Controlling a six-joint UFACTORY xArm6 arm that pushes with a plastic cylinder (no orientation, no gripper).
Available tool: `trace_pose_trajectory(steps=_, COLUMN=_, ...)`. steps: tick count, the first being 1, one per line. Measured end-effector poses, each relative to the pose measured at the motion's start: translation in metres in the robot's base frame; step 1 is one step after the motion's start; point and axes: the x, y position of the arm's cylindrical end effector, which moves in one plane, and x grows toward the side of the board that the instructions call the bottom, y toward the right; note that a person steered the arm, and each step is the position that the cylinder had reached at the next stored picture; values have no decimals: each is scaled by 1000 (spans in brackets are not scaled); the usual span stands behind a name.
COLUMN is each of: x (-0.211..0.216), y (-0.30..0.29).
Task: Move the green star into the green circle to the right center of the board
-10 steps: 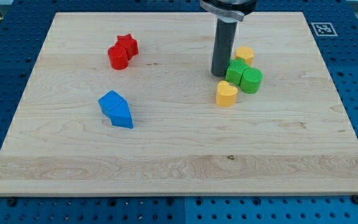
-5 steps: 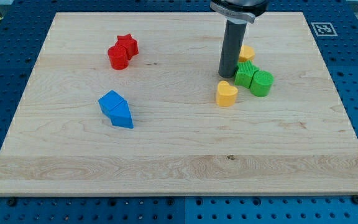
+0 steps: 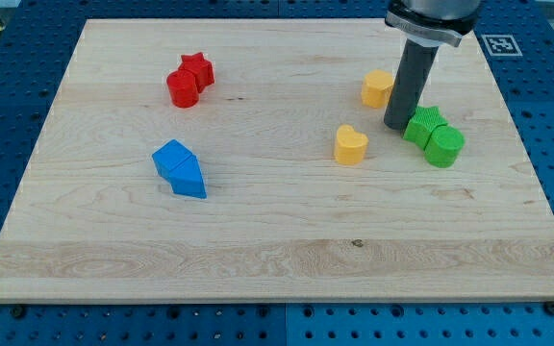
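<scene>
The green star (image 3: 423, 125) sits at the right centre of the wooden board (image 3: 277, 250), touching the green circle (image 3: 444, 146), which lies just to its lower right. My tip (image 3: 395, 125) stands on the board against the star's left side. The dark rod rises from there to the view's top edge.
A yellow block (image 3: 377, 87) lies just upper left of my tip, and a yellow heart (image 3: 351, 145) lower left of it. A red star (image 3: 197, 68) and a red circle (image 3: 183, 88) touch at the upper left. Two blue blocks (image 3: 180, 168) lie left of centre.
My tip has slid to the right, pushing the green star and green circle together to the right, away from the two yellow blocks. The other blocks have not moved.
</scene>
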Motion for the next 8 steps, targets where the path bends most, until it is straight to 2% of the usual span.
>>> trace_pose_trajectory(steps=8, x=11, y=48)
